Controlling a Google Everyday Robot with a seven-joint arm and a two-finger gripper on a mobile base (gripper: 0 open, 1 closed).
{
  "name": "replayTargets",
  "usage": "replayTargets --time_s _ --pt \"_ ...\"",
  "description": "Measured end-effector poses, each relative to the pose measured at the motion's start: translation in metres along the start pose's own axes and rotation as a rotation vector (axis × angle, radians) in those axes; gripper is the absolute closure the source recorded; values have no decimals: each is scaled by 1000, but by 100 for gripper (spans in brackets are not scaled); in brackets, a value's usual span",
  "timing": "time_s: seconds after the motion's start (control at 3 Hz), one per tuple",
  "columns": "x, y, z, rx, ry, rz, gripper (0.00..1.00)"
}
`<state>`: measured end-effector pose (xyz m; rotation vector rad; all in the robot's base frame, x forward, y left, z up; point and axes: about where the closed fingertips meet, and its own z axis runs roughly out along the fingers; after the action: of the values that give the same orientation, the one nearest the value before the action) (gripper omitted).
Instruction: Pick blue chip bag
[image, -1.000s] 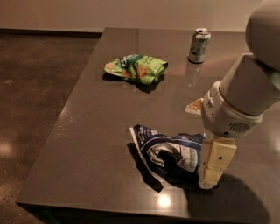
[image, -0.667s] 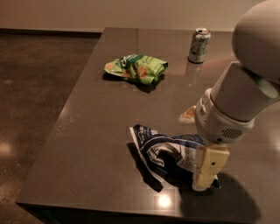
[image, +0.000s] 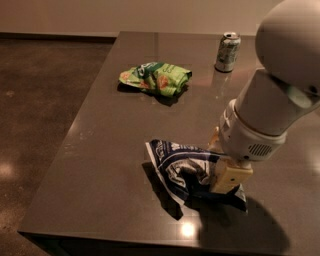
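The blue chip bag (image: 175, 165) is a dark navy foil bag with white printed panels. It lies crumpled on the dark table (image: 110, 150) near the front edge. My gripper (image: 226, 175) is low over the bag's right part and touches or overlaps it there. My big white arm reaches in from the upper right and hides the bag's right end.
A bright green snack bag (image: 156, 77) lies at the back left of the table. A green and white drink can (image: 227, 51) stands at the back, right of it. The table's front and left edges drop to a brown floor.
My arm has moved left and down. The gripper, which stood at the bag's right edge, now overlaps the bag's right part. The bag has shifted and bunched slightly; the green bag and can have not moved.
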<state>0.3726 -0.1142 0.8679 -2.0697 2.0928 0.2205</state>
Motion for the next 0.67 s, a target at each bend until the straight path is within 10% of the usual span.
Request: replayTargets --time_s 0.33,0.67 --pt "1 -14 -27 59 10 25 89" --pt "9 -32 -63 139 13 54 100"
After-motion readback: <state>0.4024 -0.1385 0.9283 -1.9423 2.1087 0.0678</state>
